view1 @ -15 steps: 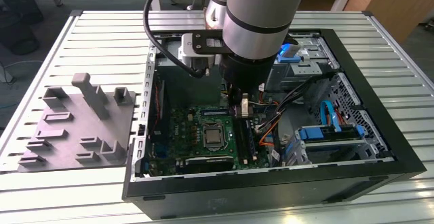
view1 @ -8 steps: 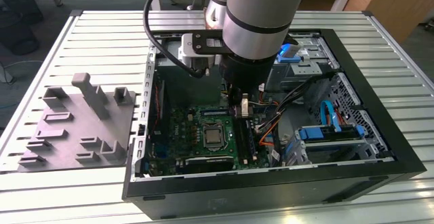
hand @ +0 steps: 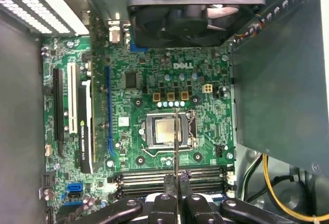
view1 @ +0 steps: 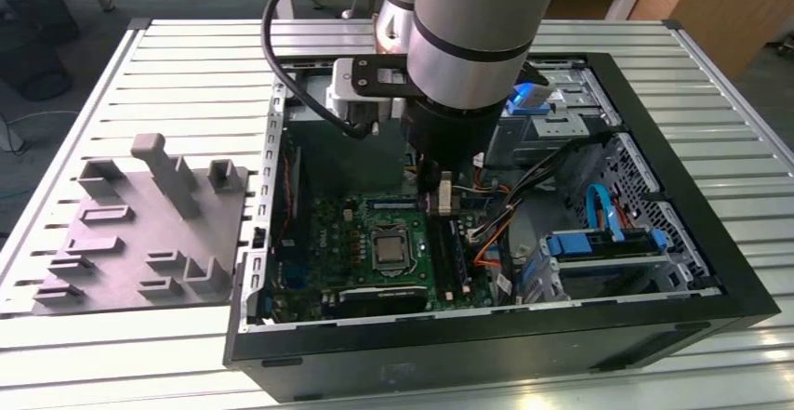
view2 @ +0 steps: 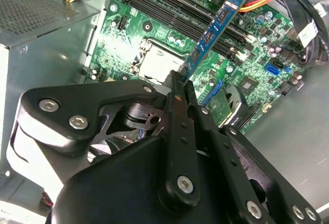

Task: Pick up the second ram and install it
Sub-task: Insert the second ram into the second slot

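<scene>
My gripper (view2: 181, 81) is shut on the second ram (view2: 213, 31), a narrow blue-green strip pinched near its middle. The strip reaches out over the green motherboard (view2: 154, 34). In the first wrist view the ram (hand: 176, 139) shows edge-on as a thin line between the fingertips (hand: 168, 182), just above the row of dark memory slots (hand: 149, 175) and in line with the processor socket (hand: 165, 131). In the exterior view the gripper (view1: 444, 204) hangs inside the open computer case (view1: 694, 243), over the slots (view1: 455, 252) beside the socket.
A gray moulded holder tray (view1: 137, 233) with upright posts lies on the slatted table at the exterior view's left. Inside the case are a black fan (hand: 193, 13), cable bundles (view1: 522, 201), blue drive bays (view1: 596, 243) and expansion slots (hand: 72, 111).
</scene>
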`<state>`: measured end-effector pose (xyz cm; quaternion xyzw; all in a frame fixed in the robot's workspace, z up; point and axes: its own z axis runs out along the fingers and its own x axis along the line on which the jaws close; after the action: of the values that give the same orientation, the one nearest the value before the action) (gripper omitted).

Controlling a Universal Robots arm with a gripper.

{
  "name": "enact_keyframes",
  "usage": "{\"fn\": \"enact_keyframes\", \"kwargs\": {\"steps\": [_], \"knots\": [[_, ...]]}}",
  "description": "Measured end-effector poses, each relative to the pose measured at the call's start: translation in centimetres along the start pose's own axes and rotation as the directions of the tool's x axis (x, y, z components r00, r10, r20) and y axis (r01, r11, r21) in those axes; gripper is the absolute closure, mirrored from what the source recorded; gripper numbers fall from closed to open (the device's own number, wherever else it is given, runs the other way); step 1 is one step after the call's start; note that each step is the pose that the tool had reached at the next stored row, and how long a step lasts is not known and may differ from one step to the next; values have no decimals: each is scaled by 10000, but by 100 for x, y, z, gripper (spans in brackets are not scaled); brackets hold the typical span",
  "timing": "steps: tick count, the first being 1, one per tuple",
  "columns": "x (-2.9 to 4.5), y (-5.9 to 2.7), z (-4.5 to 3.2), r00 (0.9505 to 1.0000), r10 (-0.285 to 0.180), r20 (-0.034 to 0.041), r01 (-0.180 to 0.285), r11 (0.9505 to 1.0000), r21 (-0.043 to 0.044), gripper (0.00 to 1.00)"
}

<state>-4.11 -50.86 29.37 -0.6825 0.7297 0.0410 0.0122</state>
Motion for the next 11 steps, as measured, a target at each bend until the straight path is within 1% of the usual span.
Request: {"fn": "enact_keyframes", "kwargs": {"steps": [6,11], "knots": [[0,0,0,9984,570,26,-571,9984,41,86],[0,0,0,9948,1016,47,-1017,9948,73,86]]}}
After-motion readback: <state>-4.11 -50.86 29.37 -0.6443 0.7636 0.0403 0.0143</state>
